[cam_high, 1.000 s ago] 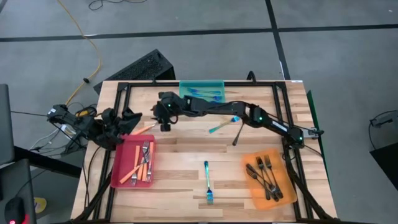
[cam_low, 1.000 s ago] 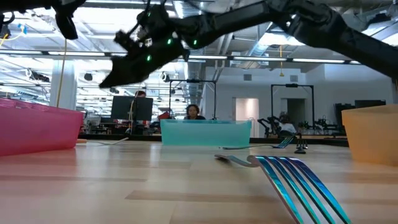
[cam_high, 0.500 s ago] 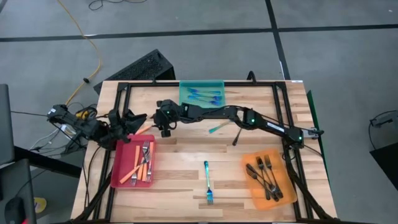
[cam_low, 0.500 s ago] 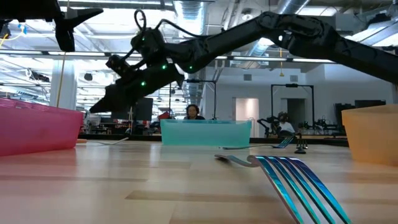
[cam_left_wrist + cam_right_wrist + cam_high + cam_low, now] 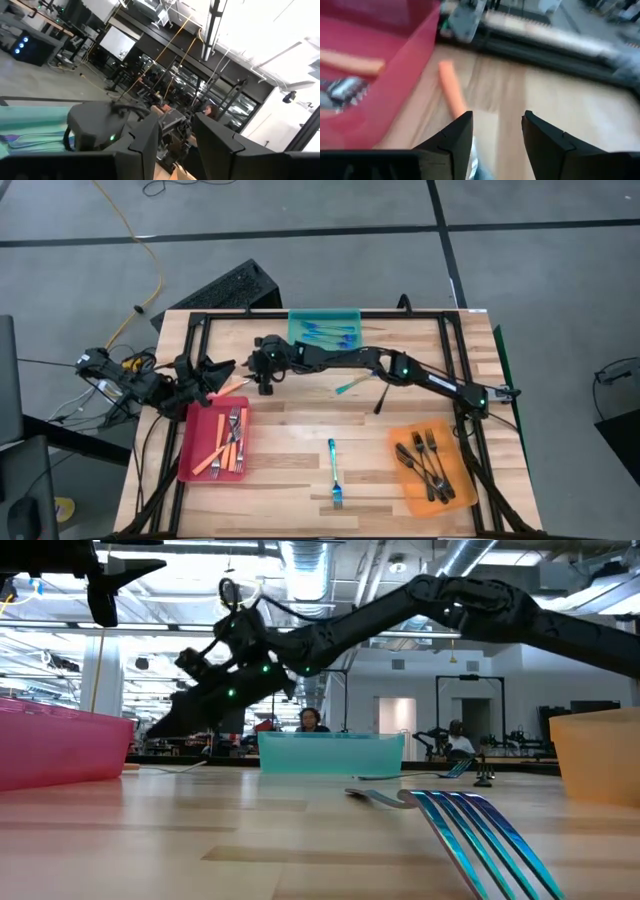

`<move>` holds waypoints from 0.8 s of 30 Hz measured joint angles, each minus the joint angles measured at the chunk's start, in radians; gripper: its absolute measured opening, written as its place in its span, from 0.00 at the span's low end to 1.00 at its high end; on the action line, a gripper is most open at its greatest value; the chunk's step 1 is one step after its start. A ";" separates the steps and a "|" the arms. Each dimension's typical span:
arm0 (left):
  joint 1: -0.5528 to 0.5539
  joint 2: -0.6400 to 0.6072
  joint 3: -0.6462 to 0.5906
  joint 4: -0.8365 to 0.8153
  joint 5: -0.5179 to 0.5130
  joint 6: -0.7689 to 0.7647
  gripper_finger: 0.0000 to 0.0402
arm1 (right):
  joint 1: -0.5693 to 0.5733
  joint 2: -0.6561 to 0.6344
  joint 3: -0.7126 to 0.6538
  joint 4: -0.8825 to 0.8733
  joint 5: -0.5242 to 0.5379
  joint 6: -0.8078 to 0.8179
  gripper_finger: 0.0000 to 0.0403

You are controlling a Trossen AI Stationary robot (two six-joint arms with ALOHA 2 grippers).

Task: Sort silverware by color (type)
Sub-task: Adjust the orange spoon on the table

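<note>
The right claw (image 5: 266, 383) hangs over the far-left part of the worktop (image 5: 300, 442), its arm stretched all the way across from the right side, and its fingers (image 5: 452, 140) stand apart with nothing between them. Just past those fingers lies an orange-handled fork (image 5: 451, 93) flat on the wood, right beside the outer wall of the red tray (image 5: 192, 450). That tray sits at the left, and it already carries a clutch of orange-handled forks (image 5: 232, 442). The left claw (image 5: 215, 370) waits just left of the right one, above the far corner of the red tray, fingers (image 5: 145, 142) parted and empty.

Moving right: a teal fork (image 5: 352, 385) and a dark fork (image 5: 381, 397) lie loose on the wood near the middle, partly under the right arm. At the far edge, the teal tray (image 5: 300, 338) holds several blue forks (image 5: 330, 331). Near the front, one blue fork (image 5: 334, 473) lies alone, tines toward the near edge. At the near right, the orange tray (image 5: 405, 498) holds the dark forks (image 5: 428, 465) in a heap.
</note>
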 joint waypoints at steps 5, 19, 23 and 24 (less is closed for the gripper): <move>0.000 0.000 0.000 0.001 0.000 -0.007 0.28 | 0.004 0.039 0.002 0.030 0.030 0.000 0.43; 0.000 0.001 0.000 -0.005 0.001 -0.008 0.28 | 0.002 0.058 0.006 -0.168 0.047 0.090 0.42; 0.000 0.001 0.000 -0.005 0.020 -0.007 0.28 | 0.006 0.049 0.010 -0.281 0.046 0.150 0.40; 0.000 0.001 0.000 -0.005 0.031 -0.006 0.28 | 0.010 0.049 0.011 -0.303 0.057 0.156 0.39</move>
